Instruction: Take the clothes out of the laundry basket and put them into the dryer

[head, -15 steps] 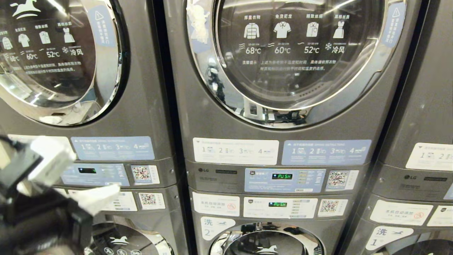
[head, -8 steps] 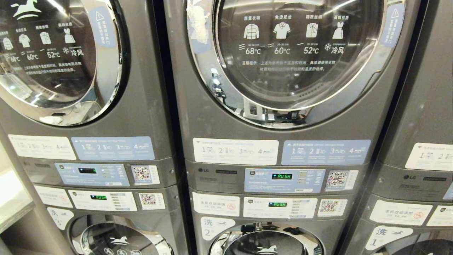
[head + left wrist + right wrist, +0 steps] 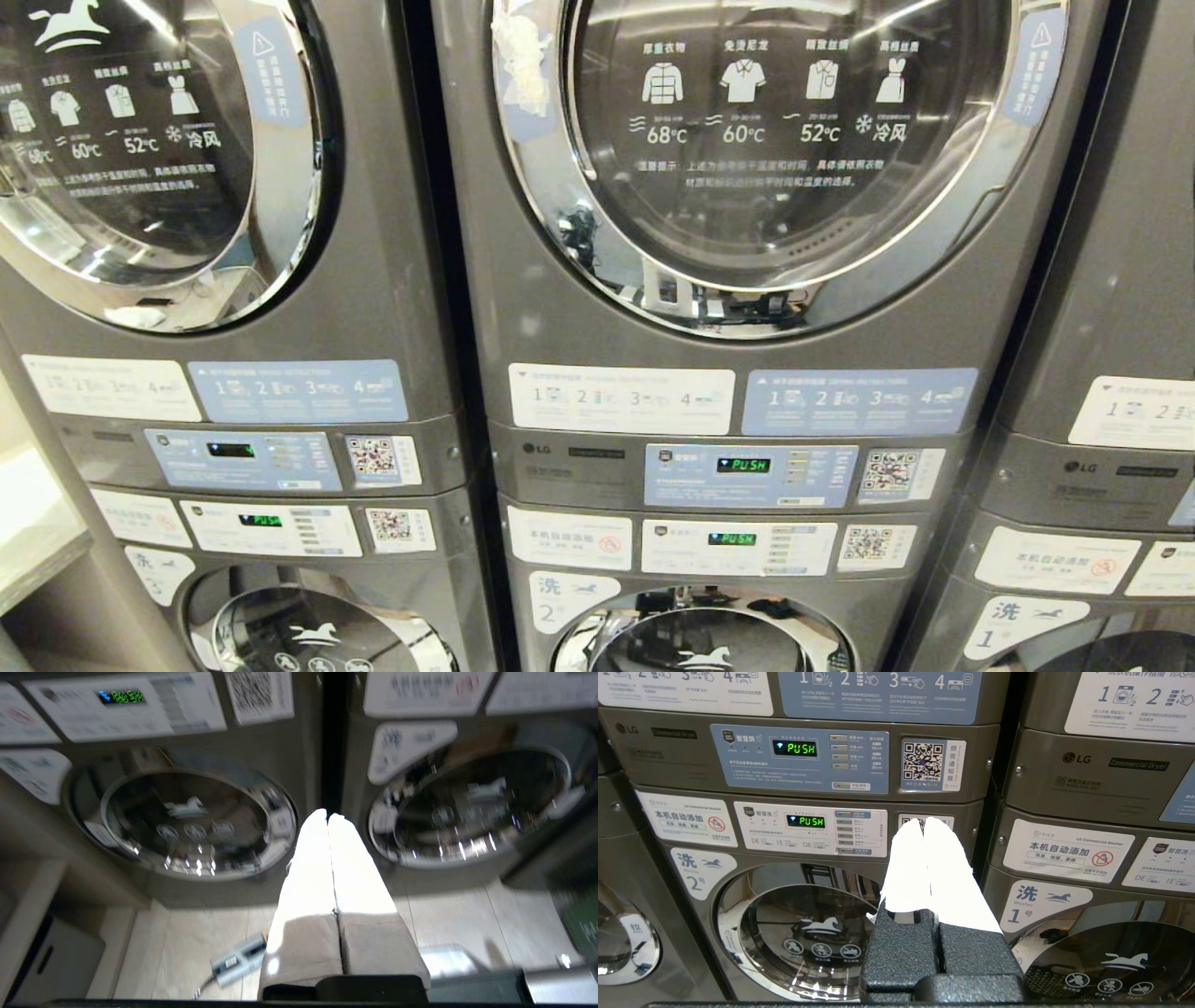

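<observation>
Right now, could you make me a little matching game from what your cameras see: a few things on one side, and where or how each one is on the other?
Things:
1. left gripper
2. dryer door
3. green PUSH display
4. power strip

Place or state:
A. lying on the floor tiles
B. shut, empty, in front of the lower washers
C. closed, with temperature icons on the glass
D. lit, on the blue control panel

Pairs: 1-B, 2-C, 3-D, 4-A
</observation>
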{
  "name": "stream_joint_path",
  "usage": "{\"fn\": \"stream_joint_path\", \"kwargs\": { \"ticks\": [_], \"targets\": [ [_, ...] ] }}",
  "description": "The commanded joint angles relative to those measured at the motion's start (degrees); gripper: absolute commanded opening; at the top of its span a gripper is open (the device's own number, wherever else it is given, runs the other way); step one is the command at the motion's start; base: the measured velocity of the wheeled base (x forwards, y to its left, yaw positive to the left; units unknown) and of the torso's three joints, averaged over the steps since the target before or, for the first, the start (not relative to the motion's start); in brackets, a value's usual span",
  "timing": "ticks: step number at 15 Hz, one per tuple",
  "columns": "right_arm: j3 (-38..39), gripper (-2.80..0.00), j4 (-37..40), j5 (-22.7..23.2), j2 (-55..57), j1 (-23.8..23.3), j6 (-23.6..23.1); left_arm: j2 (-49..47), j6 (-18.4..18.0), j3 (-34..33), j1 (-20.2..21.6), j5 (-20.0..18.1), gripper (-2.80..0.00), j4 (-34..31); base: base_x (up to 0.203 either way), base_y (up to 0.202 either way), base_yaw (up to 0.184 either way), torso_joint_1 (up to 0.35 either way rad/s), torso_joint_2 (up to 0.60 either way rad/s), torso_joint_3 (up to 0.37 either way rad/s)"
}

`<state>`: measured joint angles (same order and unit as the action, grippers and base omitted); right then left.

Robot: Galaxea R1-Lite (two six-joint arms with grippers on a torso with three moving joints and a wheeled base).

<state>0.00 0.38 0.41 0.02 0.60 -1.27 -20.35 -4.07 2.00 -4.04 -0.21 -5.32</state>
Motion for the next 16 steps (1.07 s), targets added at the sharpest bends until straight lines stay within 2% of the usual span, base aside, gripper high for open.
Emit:
{"fn": "stream_joint_path", "kwargs": {
  "ticks": [1, 4, 16],
  "targets": [
    [0.0, -2.8, 0.0, 0.0, 0.0, 0.0, -0.1, 11.8, -0.4, -0.1, 2.5, -0.1, -2.8, -0.1, 0.0, 0.0, 0.0, 0.0, 0.0, 0.0],
    [0.0, -2.8, 0.0, 0.0, -0.1, 0.0, 0.1, 20.9, -1.8, -0.3, 3.7, -0.6, -2.8, 0.4, 0.0, 0.0, 0.0, 0.0, 0.0, 0.0],
    [0.0, -2.8, 0.0, -0.2, -0.1, 0.0, 1.3, 20.3, -0.7, -0.6, 4.1, -0.4, -2.8, 1.2, 0.0, 0.0, 0.0, 0.0, 0.0, 0.0]
  ]
}}
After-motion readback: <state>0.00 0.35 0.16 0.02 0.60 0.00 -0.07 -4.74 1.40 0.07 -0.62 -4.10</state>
